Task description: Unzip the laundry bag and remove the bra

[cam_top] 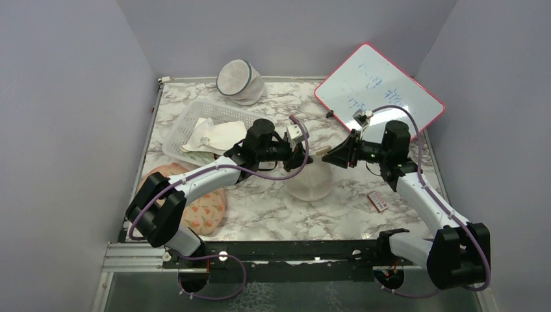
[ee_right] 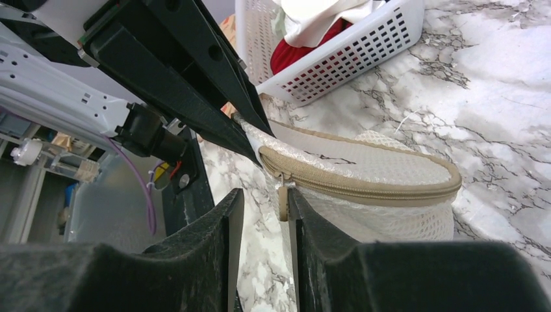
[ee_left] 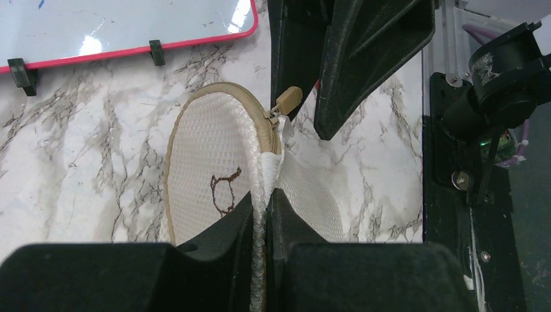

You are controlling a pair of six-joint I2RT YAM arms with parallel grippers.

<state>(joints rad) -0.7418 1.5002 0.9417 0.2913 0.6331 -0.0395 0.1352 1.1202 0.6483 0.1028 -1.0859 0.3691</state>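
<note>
Laundry bag (ee_left: pixel 208 162): one cream mesh dome, seam pinched in left claw (ee_left: pixel 262 198); one tan pull (ee_right: pixel 282 203) between narrow right claw (ee_right: pixel 265 195), grip unclear.

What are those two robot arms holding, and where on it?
The left gripper, jaws shut, pinches the laundry bag by its white edge beside the zipper's end. The right gripper only straddles the zipper pull, jaws apart, holding nothing yet.
</note>
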